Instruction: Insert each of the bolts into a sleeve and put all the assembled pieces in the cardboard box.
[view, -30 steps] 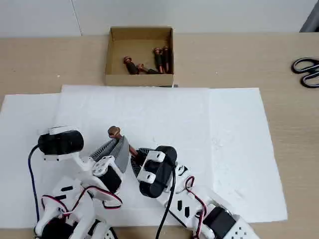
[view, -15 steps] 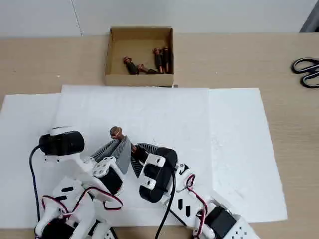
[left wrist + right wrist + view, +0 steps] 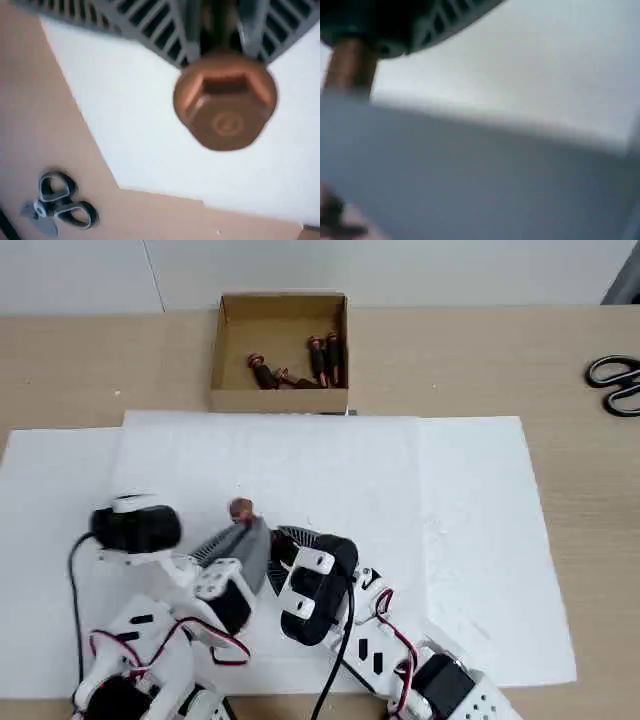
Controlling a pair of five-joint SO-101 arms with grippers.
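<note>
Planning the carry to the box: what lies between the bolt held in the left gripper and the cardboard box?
The stretch between the bolt and the cardboard box is bare white sheet, as the high view shows.

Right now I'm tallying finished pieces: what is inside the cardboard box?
About four copper-headed pieces lie in the cardboard box; its near wall hides part of the floor.

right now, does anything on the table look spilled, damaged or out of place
Nothing looks spilled or damaged. The black-handled metal scissors lie on the wooden table beside the white sheet. The copper-coloured pieces in the brown cardboard box lie at mixed angles.
</note>
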